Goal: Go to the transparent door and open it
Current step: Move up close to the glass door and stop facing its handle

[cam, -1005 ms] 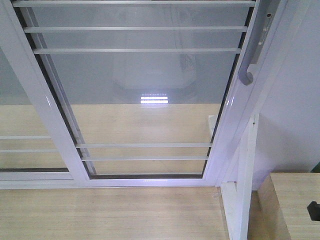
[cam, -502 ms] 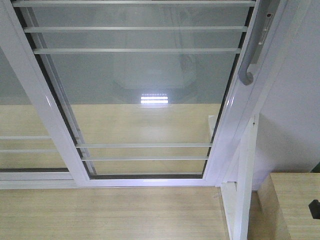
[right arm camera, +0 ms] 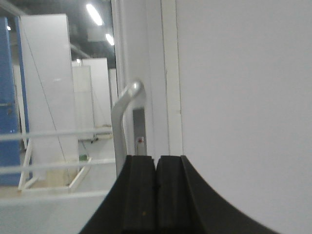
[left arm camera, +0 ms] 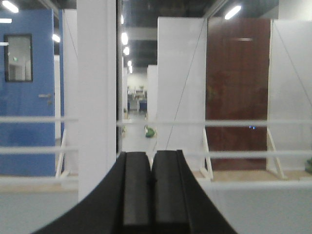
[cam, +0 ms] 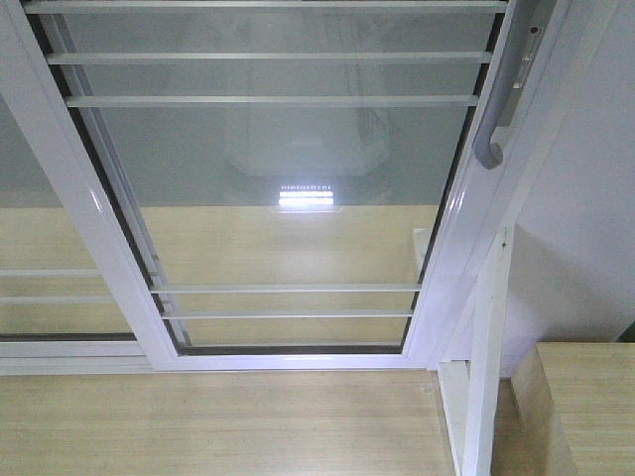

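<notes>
The transparent door (cam: 288,178) fills the front view, clear glass with thin white bars in a glossy white frame. Its curved grey handle (cam: 493,139) sits on the right stile, at the top right. Neither gripper shows in the front view. In the right wrist view the handle (right arm camera: 121,126) stands just left of and beyond my right gripper (right arm camera: 156,158), which is shut and empty. My left gripper (left arm camera: 151,161) is shut and empty too, facing barred glass (left arm camera: 234,124) and a white upright (left arm camera: 96,97).
A second barred glass panel (cam: 40,248) lies to the left of the door. A white wall (cam: 585,248) and a bare white frame post (cam: 481,377) stand to the right, with a wooden ledge (cam: 595,407) at the bottom right. Wooden floor (cam: 218,426) runs up to the door.
A black part at the right edge of the front view, over the wooden ledge, has slid out of the picture. The door has not moved.
</notes>
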`<state>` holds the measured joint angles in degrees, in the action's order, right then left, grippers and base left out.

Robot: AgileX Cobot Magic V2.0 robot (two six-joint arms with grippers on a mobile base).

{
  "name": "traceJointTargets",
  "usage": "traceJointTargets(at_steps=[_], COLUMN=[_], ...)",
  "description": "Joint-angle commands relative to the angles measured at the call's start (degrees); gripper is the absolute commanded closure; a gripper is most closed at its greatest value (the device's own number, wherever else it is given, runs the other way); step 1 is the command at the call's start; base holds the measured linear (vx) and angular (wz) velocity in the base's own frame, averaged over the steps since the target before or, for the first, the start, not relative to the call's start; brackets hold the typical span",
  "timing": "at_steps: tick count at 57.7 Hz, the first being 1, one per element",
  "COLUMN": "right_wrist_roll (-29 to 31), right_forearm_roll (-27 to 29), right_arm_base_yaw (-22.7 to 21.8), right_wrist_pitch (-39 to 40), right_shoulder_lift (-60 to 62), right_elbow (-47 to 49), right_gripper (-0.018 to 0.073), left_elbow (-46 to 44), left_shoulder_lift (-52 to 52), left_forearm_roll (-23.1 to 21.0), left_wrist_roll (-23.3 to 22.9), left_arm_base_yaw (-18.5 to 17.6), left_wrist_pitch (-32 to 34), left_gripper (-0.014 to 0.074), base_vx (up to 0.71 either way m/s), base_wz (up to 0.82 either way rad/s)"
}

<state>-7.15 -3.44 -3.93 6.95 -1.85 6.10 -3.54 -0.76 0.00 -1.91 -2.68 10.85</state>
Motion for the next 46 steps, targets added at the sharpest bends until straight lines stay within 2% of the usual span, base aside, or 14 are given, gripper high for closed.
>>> traceJointTargets(at_steps=[1, 9, 17, 26, 36, 46], right_wrist_roll=[0.1, 0.1, 0.1, -0.6, -0.6, -0.6], right_forearm_roll=[-2.7, -6.9, -10.3, -10.9, -11.0, -11.0], right_arm_base_yaw=[-0.2, -0.2, -0.2, -0.2, -0.2, -0.2], right_wrist_pitch=[1.1, -7.5, -8.9, -6.5, -6.4, -6.3], right_shoulder_lift=[-2.0, -7.8, -16.7, -27.1, -36.6, -41.3], right_elbow=[9.2, 20.5, 26.0, 25.9, 25.9, 25.9], right_gripper=[0.0565, 0.0565, 0.0565, 0.0564, 0.0545, 0.0454], left_elbow=[-7.8, -18.9, -27.5, -29.1, -29.1, -29.1], left_shoulder_lift=[-1.9, -7.2, -17.3, -27.3, -35.4, -38.7], left_forearm_roll=[0.0, 0.0, 0.0, 0.0, 0.0, -0.4], left_wrist_roll=[-0.2, 2.7, 4.6, 4.6, 4.0, 4.0], left_arm_base_yaw=[0.1, 0.1, 0.1, 0.1, 0.1, 0.1], left_wrist_pitch=[3.7, -2.7, -6.5, -5.7, -9.1, -10.0], left_gripper=[0.0603, 0.0603, 0.0603, 0.0603, 0.059, 0.05], base_vx=[0.0, 0.0, 0.0, 0.0, 0.0, 0.0], base_wz=[0.0, 0.0, 0.0, 0.0, 0.0, 0.0])
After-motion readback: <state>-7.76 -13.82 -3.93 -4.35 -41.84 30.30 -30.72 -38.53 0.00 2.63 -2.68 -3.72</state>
